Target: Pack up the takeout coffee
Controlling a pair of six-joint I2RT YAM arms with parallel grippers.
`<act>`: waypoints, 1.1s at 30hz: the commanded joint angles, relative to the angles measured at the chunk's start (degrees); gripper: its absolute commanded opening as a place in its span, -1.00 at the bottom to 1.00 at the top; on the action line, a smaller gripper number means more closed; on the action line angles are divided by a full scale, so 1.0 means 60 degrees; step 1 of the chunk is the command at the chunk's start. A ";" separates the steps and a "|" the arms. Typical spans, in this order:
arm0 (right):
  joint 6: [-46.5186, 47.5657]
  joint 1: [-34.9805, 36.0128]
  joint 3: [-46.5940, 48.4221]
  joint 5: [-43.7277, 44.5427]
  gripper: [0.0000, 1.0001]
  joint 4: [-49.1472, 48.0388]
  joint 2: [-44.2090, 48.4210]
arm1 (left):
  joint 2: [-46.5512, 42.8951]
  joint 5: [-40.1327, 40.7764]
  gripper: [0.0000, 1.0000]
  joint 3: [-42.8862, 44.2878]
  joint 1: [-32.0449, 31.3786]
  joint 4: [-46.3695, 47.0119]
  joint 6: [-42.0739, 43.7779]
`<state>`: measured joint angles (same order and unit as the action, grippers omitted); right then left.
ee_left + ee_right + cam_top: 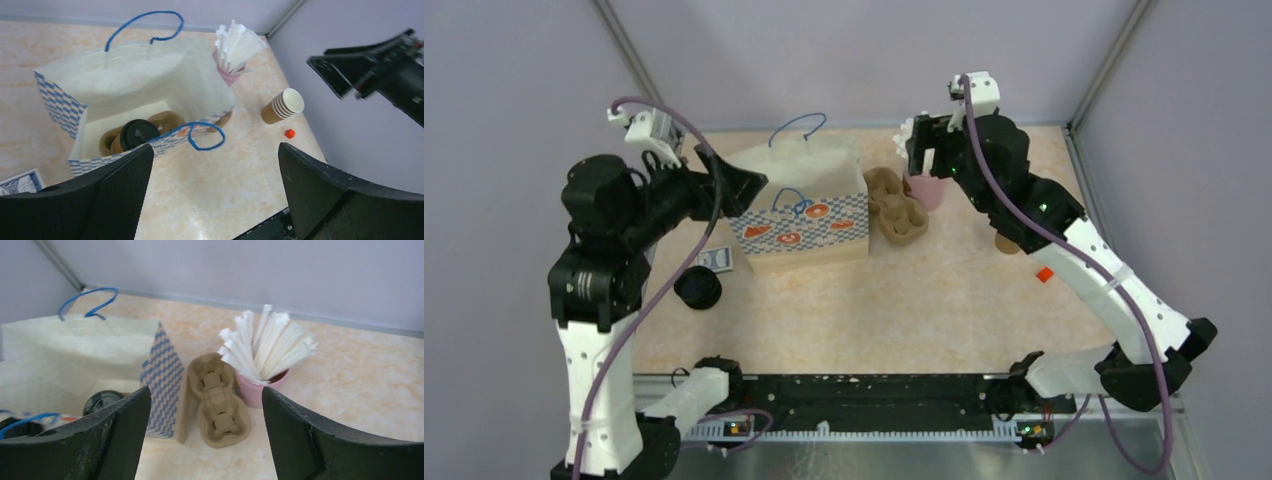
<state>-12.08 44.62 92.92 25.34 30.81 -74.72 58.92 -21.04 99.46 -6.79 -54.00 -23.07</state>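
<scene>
Packing so far: small brown kraft paper cup with a round black plastic lid (139, 134) down inside the white paper carry bag with blue-check band and blue cord handles (150, 75), upright, seated in a brown pulp holder (167, 120) on the bag floor; judged as good as packed.
Bag position: standing open near the far edge of the tabletop, left of the middle.
Left to do: a white wrapped straw still to go into the bag.
Left claw (215, 150): released, fingers spread wide, nothing between them, poised over the bag's left end.
Right claw (206, 392): released and empty, raised near the far edge, right of the bag.
Beside the bag: spare moulded pulp cup tray (217, 402) touching the bag's right side, then a pink cup of white wrapped straws (262, 357) just beyond it.
Farther out: stack of lidless brown paper cups (284, 106) and a small red block (289, 133) toward the right edge; round black object (697, 288) and a blue-and-white card (716, 260) toward the left edge.
Hidden: cup body below the lid, masked by the bag wall; depth of seating in the holder not readable.
Hard to make out: nature of the round black object; cup stack largely under the right arm from above.
</scene>
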 commanded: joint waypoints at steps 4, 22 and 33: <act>0.3648 -0.0994 -0.1151 -0.0421 0.33 -0.0925 -0.0188 | -0.0825 -0.1252 0.97 -0.0613 0.0029 0.0658 -0.0186; 0.5069 -0.2476 0.2528 -0.3756 -0.05 0.1862 -0.4226 | -0.0575 -0.1422 0.98 -0.0130 0.0025 -0.0150 0.0167; 0.5602 -0.2471 0.3283 -0.3768 -0.14 0.2698 -0.5012 | -0.0574 -0.1170 0.98 -0.0157 0.0024 -0.0146 0.0066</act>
<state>19.86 29.61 109.93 3.38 45.78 -105.19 55.88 -28.69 97.62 -6.79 -55.77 -22.41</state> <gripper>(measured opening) 0.426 0.987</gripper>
